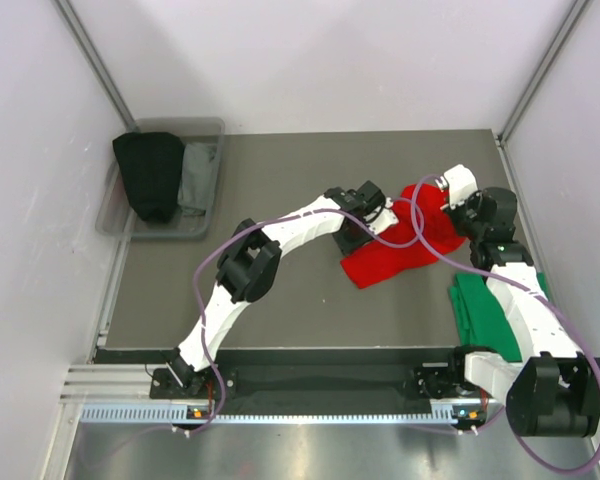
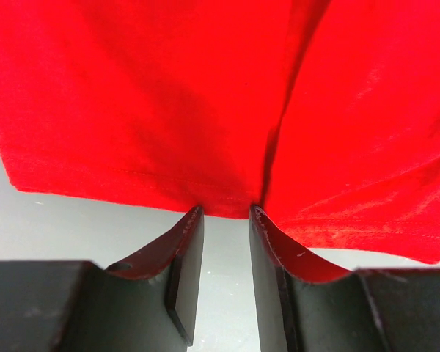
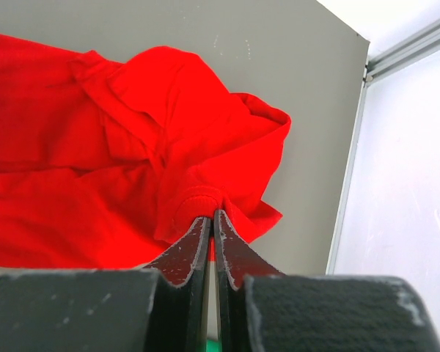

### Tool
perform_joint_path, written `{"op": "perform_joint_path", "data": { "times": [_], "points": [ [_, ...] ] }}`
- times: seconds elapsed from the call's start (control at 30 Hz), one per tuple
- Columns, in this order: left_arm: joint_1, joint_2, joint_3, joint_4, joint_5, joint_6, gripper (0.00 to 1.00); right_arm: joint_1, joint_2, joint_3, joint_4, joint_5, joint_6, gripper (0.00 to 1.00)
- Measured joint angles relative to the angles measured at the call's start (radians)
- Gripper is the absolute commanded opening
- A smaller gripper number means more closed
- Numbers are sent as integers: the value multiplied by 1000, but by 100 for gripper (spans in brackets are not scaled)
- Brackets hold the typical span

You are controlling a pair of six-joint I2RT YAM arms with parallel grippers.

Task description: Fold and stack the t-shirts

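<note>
The red t-shirt [image 1: 395,250] lies crumpled at the centre right of the table. It fills the top of the left wrist view [image 2: 205,95]. My left gripper [image 1: 363,232] is at its left edge. Its jaws stand open and the fingertips just reach the shirt's hem [image 2: 132,180], with bare table showing in the gap of the left gripper [image 2: 226,211]. My right gripper [image 1: 448,205] is over the shirt's right side, shut [image 3: 213,214] on a rolled fold of red cloth [image 3: 198,202]. The green t-shirt [image 1: 485,310] lies folded by the right arm near the table's front right.
A clear plastic bin [image 1: 180,125] stands at the back left with a black cloth [image 1: 148,175] and a grey cloth [image 1: 200,175] in it. A metal frame post [image 3: 396,55] and white walls close off the right side.
</note>
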State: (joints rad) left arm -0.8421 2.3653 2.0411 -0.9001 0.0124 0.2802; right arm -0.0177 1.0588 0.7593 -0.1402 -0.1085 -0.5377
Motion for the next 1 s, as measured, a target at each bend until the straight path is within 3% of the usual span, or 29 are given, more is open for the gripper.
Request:
{"op": "perform_joint_path", "data": {
  "times": [0.2,0.43,0.63,0.77,1.0],
  "points": [
    [-16,0,0,-1,-3,3,34,0,0,0,0,-2,0,1],
    [-19,0,0,-2,-18,8,0,-5,0,0,0,-7,0,1],
    [-19,-2,-4,1,-55,18,0,-5,0,0,-1,-14,0,1],
    [-15,-61,-87,13,-98,37,0,-5,0,0,-2,-18,0,1],
    [35,-351,-268,35,-174,74,0,-5,0,31,-48,-44,17,1]
  ]
}}
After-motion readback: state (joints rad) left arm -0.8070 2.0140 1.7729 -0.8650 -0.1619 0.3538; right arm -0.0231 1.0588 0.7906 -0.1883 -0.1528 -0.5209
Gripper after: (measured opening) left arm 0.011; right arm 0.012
